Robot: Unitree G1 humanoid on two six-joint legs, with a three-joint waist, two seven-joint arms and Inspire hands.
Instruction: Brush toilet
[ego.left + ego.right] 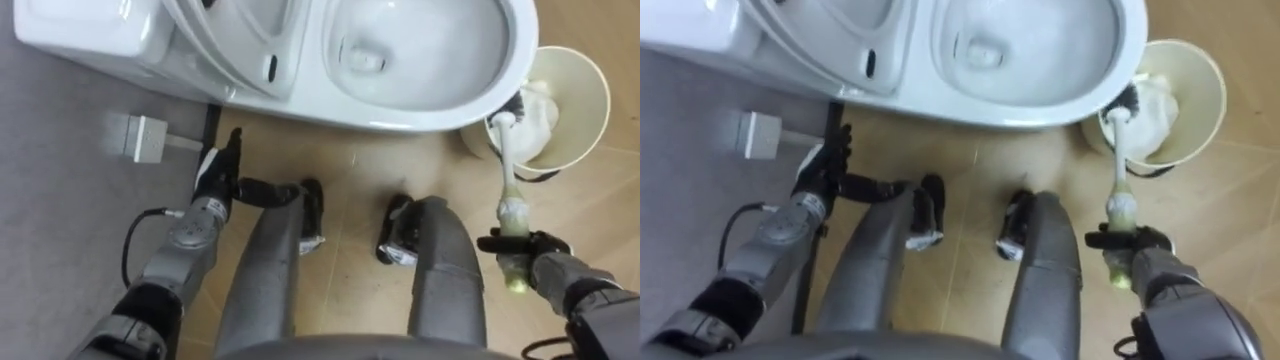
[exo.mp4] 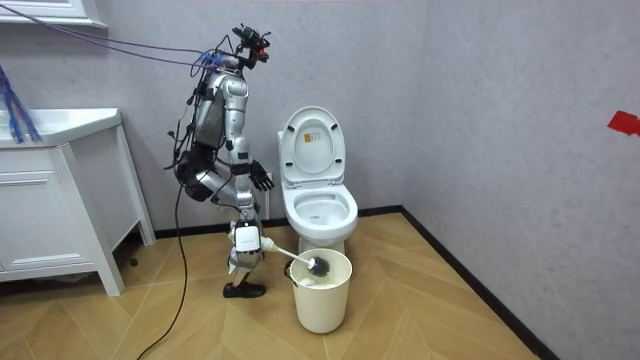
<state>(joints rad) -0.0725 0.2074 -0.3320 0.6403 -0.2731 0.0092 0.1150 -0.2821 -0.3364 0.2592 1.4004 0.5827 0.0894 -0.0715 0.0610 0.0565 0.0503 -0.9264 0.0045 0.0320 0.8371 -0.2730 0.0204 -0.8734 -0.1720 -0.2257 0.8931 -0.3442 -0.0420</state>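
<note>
Your right hand (image 1: pixel 522 248) is curled tight round the lower end of the toilet brush (image 1: pixel 510 165), low at the right of the eye views, beside the robot's right leg. From that grip the pale handle runs up and away from you, and the dark bristle head sits just inside the near rim of the white bin (image 1: pixel 585 95), resting against something white in it. The bin stands on the wooden floor (image 1: pixel 360 200), just beside the front of the toilet (image 1: pixel 420 90), whose seat and lid are raised. Your left hand (image 1: pixel 221 172) has nothing in it, its fingers straight and pointing toward the toilet's base. In the room view the robot stands at the toilet's side, on the room view's left.
</note>
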